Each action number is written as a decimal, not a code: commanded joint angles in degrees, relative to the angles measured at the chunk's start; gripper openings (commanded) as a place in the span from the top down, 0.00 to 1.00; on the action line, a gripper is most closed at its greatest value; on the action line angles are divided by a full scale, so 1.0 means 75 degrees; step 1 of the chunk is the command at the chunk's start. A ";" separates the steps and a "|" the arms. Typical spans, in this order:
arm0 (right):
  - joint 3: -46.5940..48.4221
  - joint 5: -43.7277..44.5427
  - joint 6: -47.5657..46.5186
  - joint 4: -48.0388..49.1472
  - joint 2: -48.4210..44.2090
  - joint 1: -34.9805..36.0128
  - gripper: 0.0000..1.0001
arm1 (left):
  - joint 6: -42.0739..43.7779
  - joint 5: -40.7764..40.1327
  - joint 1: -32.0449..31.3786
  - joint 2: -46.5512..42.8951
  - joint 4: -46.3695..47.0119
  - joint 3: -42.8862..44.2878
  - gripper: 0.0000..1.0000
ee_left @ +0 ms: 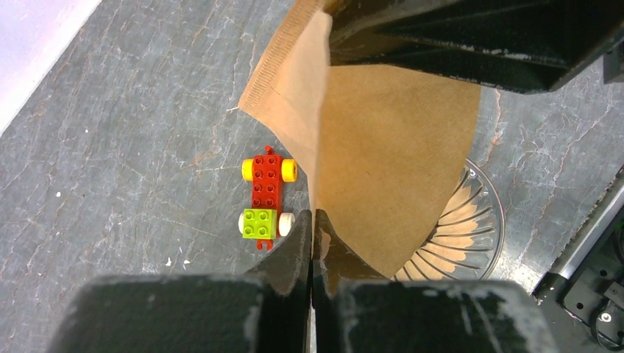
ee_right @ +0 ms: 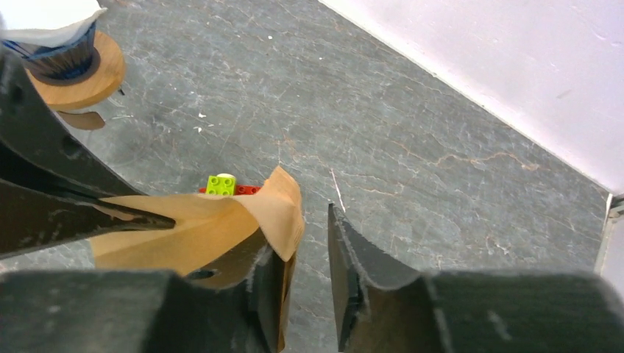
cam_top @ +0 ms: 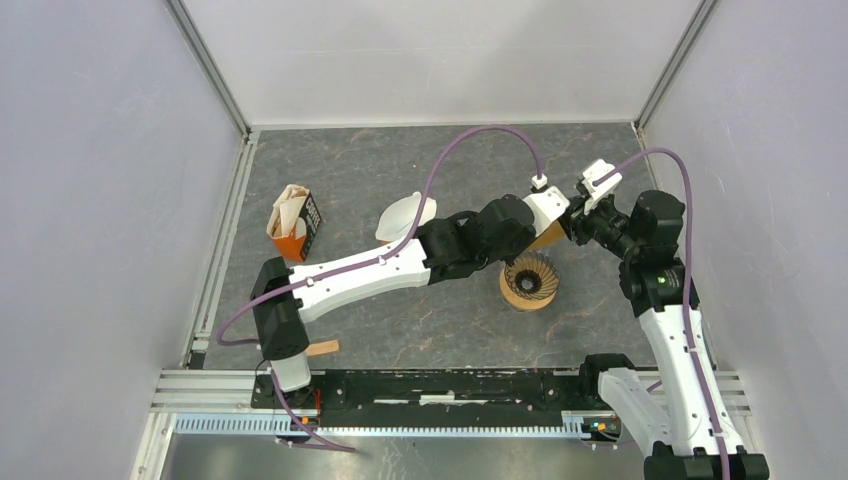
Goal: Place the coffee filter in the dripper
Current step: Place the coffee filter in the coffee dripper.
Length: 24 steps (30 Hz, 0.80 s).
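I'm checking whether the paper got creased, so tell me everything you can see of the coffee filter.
The coffee filter is a brown paper cone with a crimped seam, partly spread open, held in the air near the dripper. The left gripper is shut on one edge. Its curled rim drapes over one finger of the open right gripper. No tear shows.

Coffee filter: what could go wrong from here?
1. The coffee filter is pinched at one edge by the jaws of the left gripper; its edge curls over one jaw of the right gripper, which stands open, so closing may miss or crumple it.
2. The dripper sits off to one side; released from here, the filter may land across the rim.
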 commanded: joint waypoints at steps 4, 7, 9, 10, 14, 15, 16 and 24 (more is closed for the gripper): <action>0.0324 0.0146 -0.0145 -0.0134 -0.0126 -0.0003 0.60 | 0.0232 0.0162 -0.0039 -0.0482 0.0343 -0.0124 0.97; 0.0474 0.0056 -0.0234 -0.0214 -0.0102 -0.0003 0.58 | 0.0215 0.0227 -0.0047 -0.0494 0.0330 -0.0158 0.97; 0.0573 -0.0133 -0.0289 -0.0255 -0.0075 0.0005 0.58 | 0.0221 0.0225 -0.0049 -0.0492 0.0333 -0.0165 0.97; 0.0621 -0.0218 -0.0315 -0.0270 -0.0069 0.0003 0.58 | 0.0228 0.0213 -0.0049 -0.0486 0.0330 -0.0170 0.97; 0.0787 -0.0389 -0.0510 -0.0402 -0.0040 0.0000 0.62 | 0.0218 0.0231 -0.0044 -0.0503 0.0330 -0.0185 0.97; 0.0801 -0.0403 -0.0561 -0.0414 -0.0042 0.0005 0.63 | 0.0210 0.0234 -0.0044 -0.0491 0.0331 -0.0185 0.97; 0.0799 -0.0431 -0.0630 -0.0438 -0.0044 -0.0001 0.65 | 0.0218 0.0244 -0.0049 -0.0490 0.0330 -0.0185 0.97; 0.0912 -0.0510 -0.1216 -0.0736 -0.0022 -0.0001 0.84 | 0.0230 0.0235 -0.0041 -0.0490 0.0331 -0.0185 0.97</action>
